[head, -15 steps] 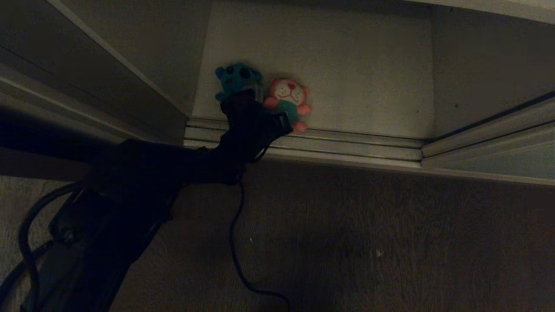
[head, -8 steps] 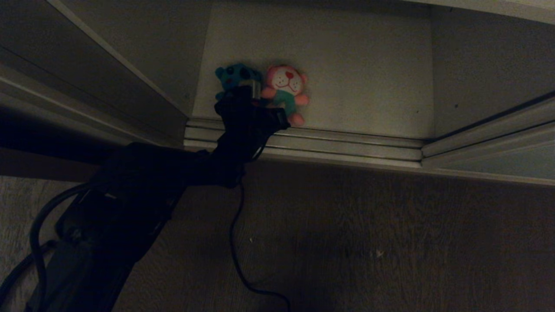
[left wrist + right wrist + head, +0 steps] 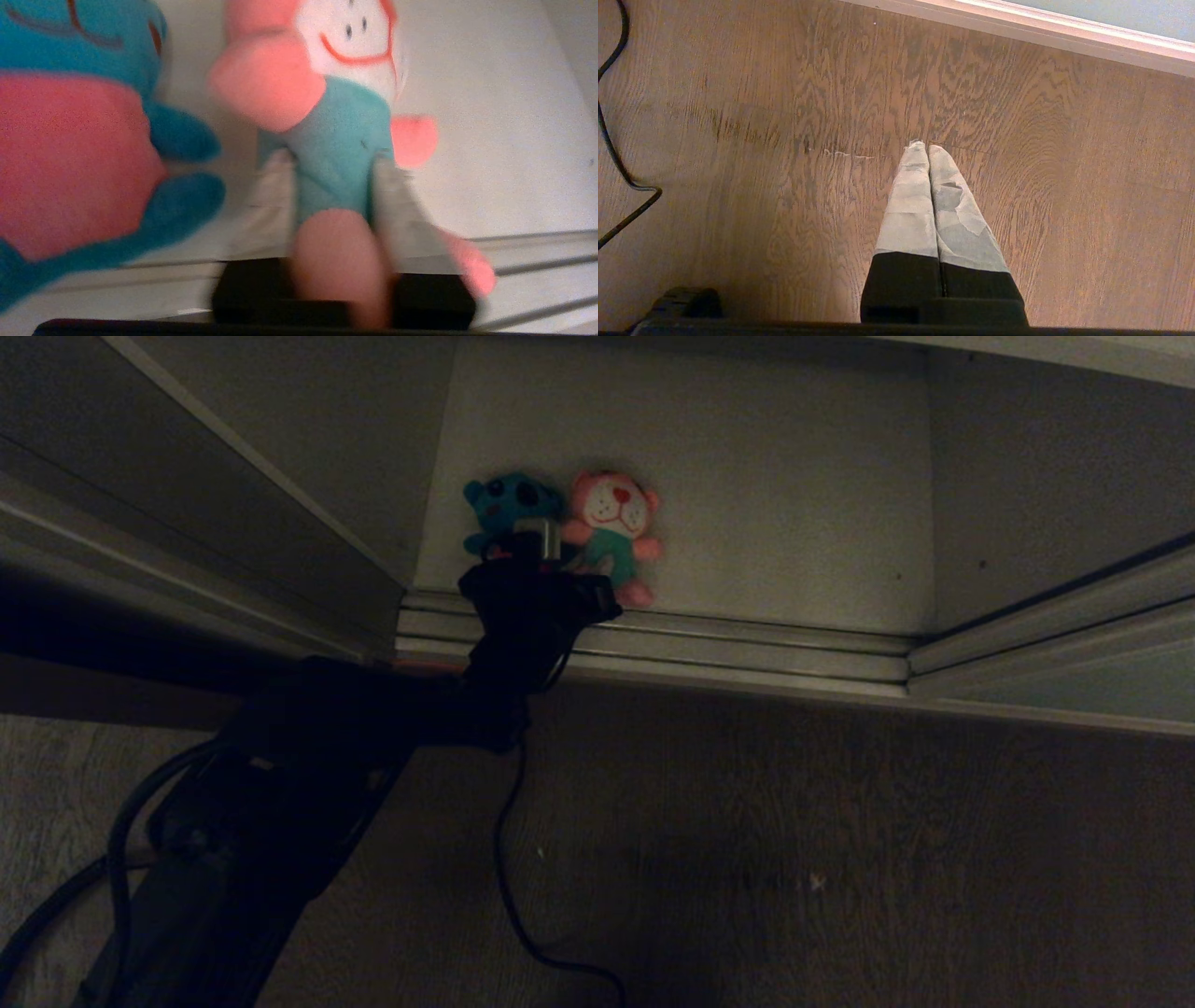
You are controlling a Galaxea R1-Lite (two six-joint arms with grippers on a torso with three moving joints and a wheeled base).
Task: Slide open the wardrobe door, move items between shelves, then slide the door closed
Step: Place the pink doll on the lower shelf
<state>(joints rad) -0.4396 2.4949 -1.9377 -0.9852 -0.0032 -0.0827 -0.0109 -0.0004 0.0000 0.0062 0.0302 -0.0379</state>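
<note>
While flanking the pink toy's [image 3: 336, 154] teal belly, left gripper [image 3: 334, 196] jaws loosely parted, teal bear [image 3: 70, 154] beside.

A pink toy [image 3: 341, 154] with white face, red smile and teal shirt; a teal bear [image 3: 70, 154] in red; an off-white shelf [image 3: 794, 504]; brown wood-grain floor [image 3: 784, 140]; black cable [image 3: 616, 186].

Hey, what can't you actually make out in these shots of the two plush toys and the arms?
- Teal bear: head view, left arm hides its body; left wrist view, the edge cuts its face.
- Pink toy: left wrist view, motion blur leaves it unclear whether the left gripper is clamping it.
- Right gripper: outside the head view.
</note>
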